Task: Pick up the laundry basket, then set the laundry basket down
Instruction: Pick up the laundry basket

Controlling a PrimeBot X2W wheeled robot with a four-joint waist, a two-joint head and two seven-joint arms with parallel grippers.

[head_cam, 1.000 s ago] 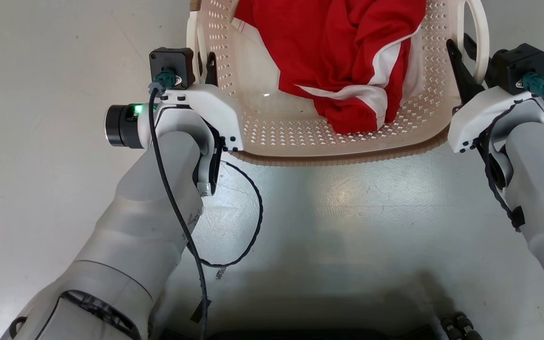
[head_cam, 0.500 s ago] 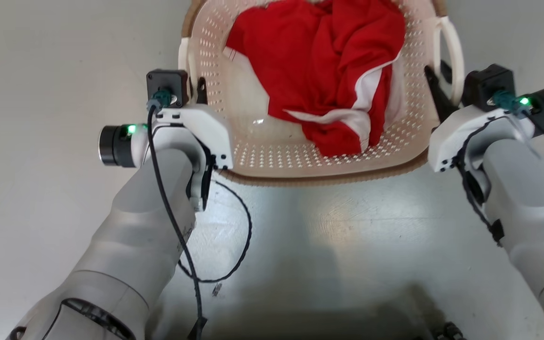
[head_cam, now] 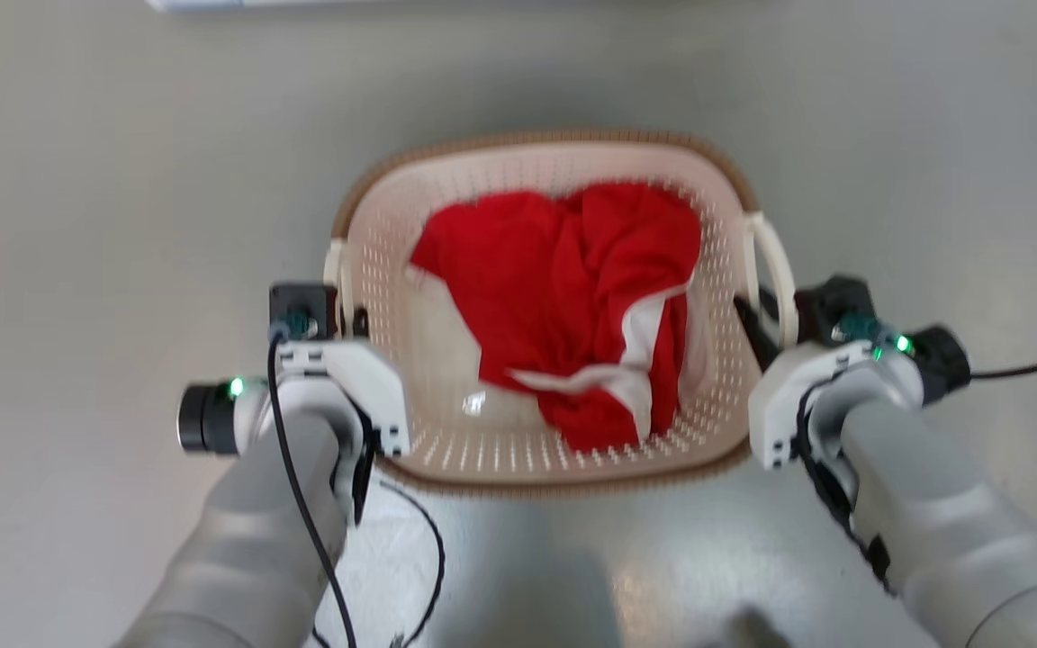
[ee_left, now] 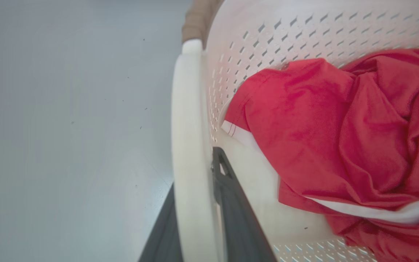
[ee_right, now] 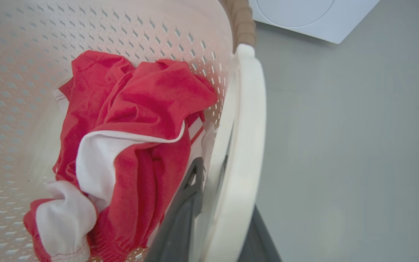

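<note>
- The laundry basket [head_cam: 536, 144] sits between both arms with a red garment [head_cam: 572, 288] inside; whether it is clear of the floor [head_cam: 77, 225] cannot be told.
- The left gripper [ee_left: 195, 171] and the right gripper [ee_right: 227, 189] are each clamped on a white loop handle [ee_left: 189, 109].
- Progress: grasp secured — whether the basket is lifted cannot be told, release remaining.

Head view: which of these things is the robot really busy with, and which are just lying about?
In the job:
laundry basket
left end effector, clamped on the left handle
right end effector, clamped on the right handle

Just there:
red and white garment, riding inside the basket
white appliance, beyond the basket
</note>
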